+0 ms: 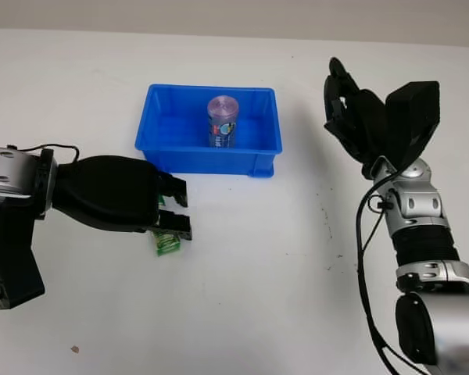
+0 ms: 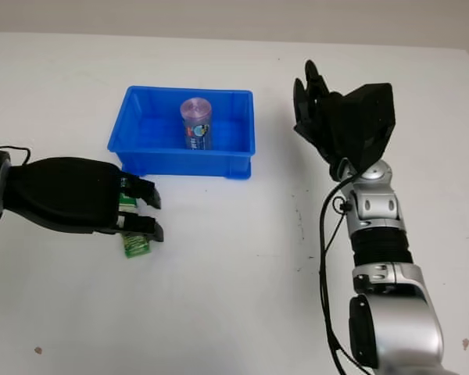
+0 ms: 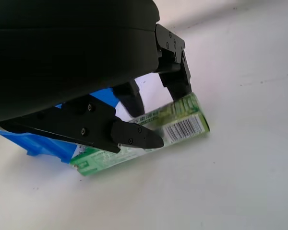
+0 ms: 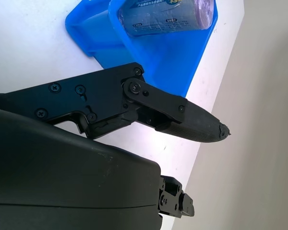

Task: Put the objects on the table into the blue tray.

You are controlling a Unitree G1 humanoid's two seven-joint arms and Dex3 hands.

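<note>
- A green packet [image 1: 166, 242] with a barcode on one face lies on the white tabletop [image 1: 266, 297], just in front of the blue tray's near left corner and apart from it.
- The left hand [image 1: 113, 193] is down over the packet, its black shell lying low and reaching in from the left side, palm toward the tabletop.
- Its fingers [image 3: 134, 136] are curled around the packet: in the left wrist view one finger crosses the long printed face and two more come down behind the far edge, so the packet sits pinched between them. The packet's lower edge looks to be on or just at the tabletop; I cannot tell if it is lifted clear.
- The blue tray [image 1: 262, 160] stands further back, near the middle of the tabletop, with a can [image 1: 222, 121] upright inside it, purple lid up, toward the far wall.
- The right hand [image 2: 328, 117] is raised off to the right of the tray, forearm standing up steeply from the bottom right, palm turned toward the tray. It is open and holds nothing.
- In the right wrist view a finger [image 4: 192, 122] reaches out straight with the tray and can beyond it.
</note>
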